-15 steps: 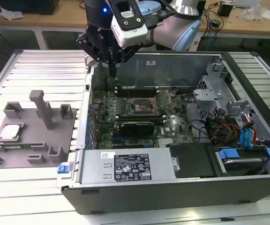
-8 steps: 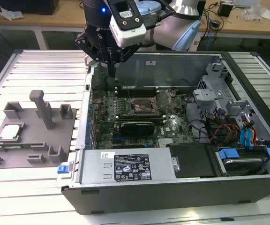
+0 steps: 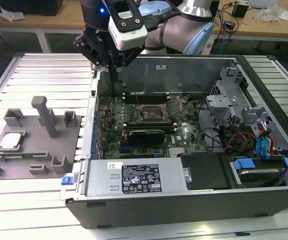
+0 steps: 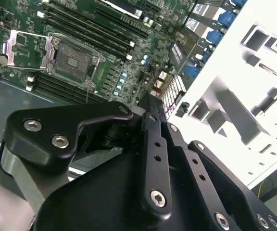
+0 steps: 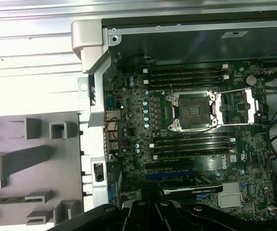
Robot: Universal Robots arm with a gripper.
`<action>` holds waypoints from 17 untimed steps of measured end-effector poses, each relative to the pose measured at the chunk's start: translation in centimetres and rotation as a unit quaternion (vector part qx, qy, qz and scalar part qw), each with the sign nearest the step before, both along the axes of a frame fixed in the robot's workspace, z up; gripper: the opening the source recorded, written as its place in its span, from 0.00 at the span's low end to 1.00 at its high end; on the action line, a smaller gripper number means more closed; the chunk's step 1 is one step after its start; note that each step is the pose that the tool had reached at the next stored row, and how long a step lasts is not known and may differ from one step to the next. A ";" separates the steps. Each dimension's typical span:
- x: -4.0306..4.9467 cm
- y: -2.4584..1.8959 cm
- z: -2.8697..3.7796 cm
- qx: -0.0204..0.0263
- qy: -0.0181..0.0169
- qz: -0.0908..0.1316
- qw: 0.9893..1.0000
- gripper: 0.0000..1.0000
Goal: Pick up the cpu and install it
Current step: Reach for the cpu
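Above the open computer case (image 3: 194, 200), right by its wall on the exterior view's left, my gripper (image 3: 115, 79) hangs pinched closed with nothing in it. The cpu (image 3: 11, 141) sits outside the case in the grey tray (image 3: 31, 147), well apart from the gripper. Inside the case, the motherboard socket (image 3: 151, 114) has its frame flipped open.

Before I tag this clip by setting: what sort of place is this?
Probably a robotics lab or test workshop: an open computer case lies on a slatted metal table, a grey moulded tray beside it holds the cpu, and wooden workbenches stand behind.
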State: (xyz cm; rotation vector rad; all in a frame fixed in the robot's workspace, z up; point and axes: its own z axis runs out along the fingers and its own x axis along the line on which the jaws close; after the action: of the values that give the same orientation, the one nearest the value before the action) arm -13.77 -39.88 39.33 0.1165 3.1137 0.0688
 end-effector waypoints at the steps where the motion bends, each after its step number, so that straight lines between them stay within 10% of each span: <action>1: -0.16 0.00 0.00 0.000 0.000 0.000 1.000 0.11; 17: -1.68 0.00 0.00 0.000 0.000 0.000 1.000 0.11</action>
State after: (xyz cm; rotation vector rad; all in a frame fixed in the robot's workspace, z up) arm -15.45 -39.88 39.33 0.1164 3.1137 0.0689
